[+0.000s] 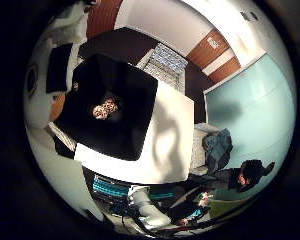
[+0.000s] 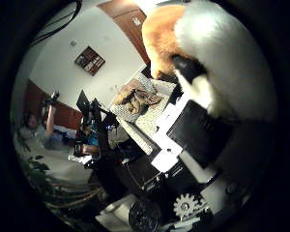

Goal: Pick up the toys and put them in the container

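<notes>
An orange and white plush toy [image 2: 205, 46] fills much of the right thumb side palm view, close against my palm and high above the table. A black finger [image 2: 190, 70] curls across it, and a geared part of my hand [image 2: 187, 206] shows at the edge. In the right little finger side palm view, the black container [image 1: 130, 80] stands open on the white table [image 1: 178, 125] far below. A small brown toy [image 1: 105, 109] lies inside it. The container's side also shows in the thumb side view [image 2: 198, 130].
A patterned armchair with brown things on it stands beyond the container. A desk with monitors [image 2: 87, 106] stands further off. A dark floor [image 1: 125, 45] and the patterned armchair [image 1: 170, 62] lie past the white table.
</notes>
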`<state>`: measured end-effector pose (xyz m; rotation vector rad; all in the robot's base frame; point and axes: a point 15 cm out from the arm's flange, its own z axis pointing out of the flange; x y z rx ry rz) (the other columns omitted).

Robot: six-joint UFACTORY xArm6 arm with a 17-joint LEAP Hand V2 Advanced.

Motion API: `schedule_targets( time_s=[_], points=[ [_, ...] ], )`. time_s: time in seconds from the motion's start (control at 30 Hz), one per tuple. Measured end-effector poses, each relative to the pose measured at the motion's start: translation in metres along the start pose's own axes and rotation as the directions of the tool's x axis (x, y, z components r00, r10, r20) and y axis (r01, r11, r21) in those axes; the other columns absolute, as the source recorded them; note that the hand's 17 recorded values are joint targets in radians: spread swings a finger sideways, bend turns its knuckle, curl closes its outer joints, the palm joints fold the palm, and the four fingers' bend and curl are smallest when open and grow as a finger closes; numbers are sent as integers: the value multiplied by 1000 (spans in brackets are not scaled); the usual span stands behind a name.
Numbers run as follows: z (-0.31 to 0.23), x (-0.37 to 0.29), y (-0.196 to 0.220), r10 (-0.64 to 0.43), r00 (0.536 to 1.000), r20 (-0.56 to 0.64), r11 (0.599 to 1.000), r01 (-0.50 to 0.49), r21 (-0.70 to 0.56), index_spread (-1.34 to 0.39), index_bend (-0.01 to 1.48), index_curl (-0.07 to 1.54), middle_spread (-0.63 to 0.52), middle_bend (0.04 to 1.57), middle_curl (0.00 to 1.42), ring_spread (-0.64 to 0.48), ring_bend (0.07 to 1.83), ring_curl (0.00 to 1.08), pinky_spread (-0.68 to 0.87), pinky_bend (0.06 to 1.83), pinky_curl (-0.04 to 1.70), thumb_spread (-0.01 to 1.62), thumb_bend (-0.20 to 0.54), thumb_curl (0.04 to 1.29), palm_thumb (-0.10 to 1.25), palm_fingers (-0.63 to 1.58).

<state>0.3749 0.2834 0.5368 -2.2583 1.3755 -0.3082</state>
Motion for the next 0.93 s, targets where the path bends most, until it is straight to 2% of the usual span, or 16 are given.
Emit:
schedule_targets(
  time_s=[0.03,0.07,0.1,0.13,0.2,0.27,0.43,0.6,0.93],
  points=[
    [0,1,0,0,1000,2,1000,0,0,-330,575,931,-208,1070,858,-300,1203,772,-382,985,989,923,-38,684,762,830],
    [0,3,-1,0,1000,2,1000,0,3,-355,425,887,-221,989,822,-305,1127,734,-439,972,949,977,-28,657,749,570],
    [0,5,-1,0,1000,-1,1000,0,3,-389,367,845,-224,951,798,-258,1025,713,-403,922,947,1026,-27,634,732,328],
    [1,8,0,-5,1000,-9,1000,5,1,-434,346,774,-217,882,751,-185,908,657,-303,822,923,1077,-23,607,716,167],
    [5,13,2,-20,1000,-18,1000,20,-13,-485,308,658,-158,662,634,-14,765,549,-62,771,872,1125,-20,569,695,46],
    [8,16,2,-25,999,-23,999,24,-20,-505,287,571,-92,508,531,128,648,461,196,726,804,1145,-21,533,684,21],
    [19,30,1,-14,999,-41,999,12,-39,-500,209,450,-15,342,408,240,487,349,481,596,638,1141,-20,483,684,38],
    [18,47,-1,3,998,-59,999,-5,-36,-487,169,373,-3,269,358,246,409,298,535,529,533,1133,-20,457,686,92],
    [8,79,-1,47,995,-91,999,-50,-21,-473,166,298,-9,220,333,232,356,260,528,490,427,1131,-19,435,695,152]
  ],
)
